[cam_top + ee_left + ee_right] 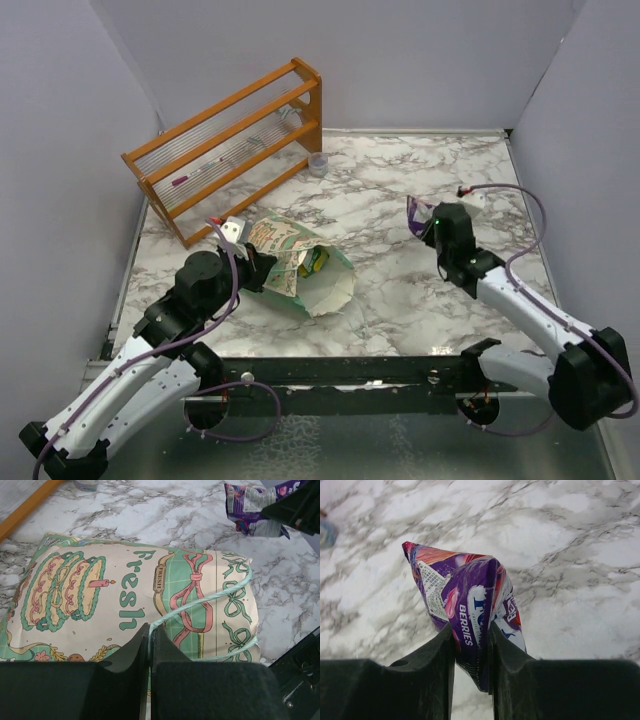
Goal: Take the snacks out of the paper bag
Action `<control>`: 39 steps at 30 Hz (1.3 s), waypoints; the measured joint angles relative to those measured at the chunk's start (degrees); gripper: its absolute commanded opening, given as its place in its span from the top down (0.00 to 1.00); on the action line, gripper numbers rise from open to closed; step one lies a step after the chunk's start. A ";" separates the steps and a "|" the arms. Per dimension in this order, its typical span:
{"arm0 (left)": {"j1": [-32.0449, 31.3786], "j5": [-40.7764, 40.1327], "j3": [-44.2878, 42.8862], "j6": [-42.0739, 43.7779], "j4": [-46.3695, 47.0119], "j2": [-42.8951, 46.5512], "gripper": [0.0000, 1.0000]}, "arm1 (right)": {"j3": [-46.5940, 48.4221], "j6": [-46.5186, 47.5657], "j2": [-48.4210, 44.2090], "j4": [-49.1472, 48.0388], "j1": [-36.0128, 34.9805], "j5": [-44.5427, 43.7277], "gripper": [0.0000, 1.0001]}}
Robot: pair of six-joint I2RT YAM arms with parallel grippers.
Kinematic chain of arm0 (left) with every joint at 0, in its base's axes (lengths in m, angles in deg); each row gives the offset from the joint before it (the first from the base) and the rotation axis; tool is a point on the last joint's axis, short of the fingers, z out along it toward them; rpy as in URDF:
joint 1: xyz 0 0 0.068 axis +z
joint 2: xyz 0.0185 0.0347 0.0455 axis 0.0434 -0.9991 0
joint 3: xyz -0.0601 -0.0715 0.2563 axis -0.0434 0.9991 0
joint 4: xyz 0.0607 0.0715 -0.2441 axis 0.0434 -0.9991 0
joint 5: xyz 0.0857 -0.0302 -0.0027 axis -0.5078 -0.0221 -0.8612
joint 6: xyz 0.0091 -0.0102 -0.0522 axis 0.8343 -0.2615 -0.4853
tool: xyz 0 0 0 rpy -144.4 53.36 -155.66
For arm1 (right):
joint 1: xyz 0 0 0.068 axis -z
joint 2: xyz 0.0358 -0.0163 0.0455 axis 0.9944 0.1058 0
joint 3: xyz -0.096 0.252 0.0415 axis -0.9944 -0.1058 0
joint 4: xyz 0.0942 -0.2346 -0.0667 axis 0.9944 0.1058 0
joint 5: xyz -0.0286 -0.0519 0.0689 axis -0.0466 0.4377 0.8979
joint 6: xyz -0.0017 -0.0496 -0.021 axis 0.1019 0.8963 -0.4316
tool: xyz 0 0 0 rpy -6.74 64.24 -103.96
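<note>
The green paper bag [290,262] lies on its side on the marble table, its open mouth facing the near right. A green and yellow snack packet [318,262] shows inside the mouth. My left gripper [262,270] is at the bag's near left side. In the left wrist view it [150,632] is shut on the bag's pale green cord handle [200,602], over the printed front [100,595]. My right gripper [428,228] is shut on a purple snack packet [414,212] and holds it right of the bag. The right wrist view shows that packet [465,595] pinched between the pads of the right gripper [471,630].
An orange wooden rack [230,145] stands at the back left, with a small clear cup [318,163] beside its right end. Grey walls close the table on three sides. A black rail [350,370] runs along the near edge.
</note>
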 measured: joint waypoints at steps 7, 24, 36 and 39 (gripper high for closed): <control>-0.28 -0.02 0.00 -0.02 -0.48 1.97 1.00 | 9.51 -7.08 14.19 -5.03 26.34 23.43 0.77; -0.37 1.57 0.00 -0.07 -0.46 4.55 1.00 | 35.67 -26.67 55.49 -20.57 42.05 34.91 0.58; -0.37 1.77 0.00 -0.09 -0.44 5.40 1.00 | 18.82 -22.62 42.38 -22.40 47.01 34.29 0.01; -0.37 1.77 0.00 -0.11 -0.46 4.57 1.00 | 8.98 -22.49 29.18 -23.39 46.56 34.32 0.01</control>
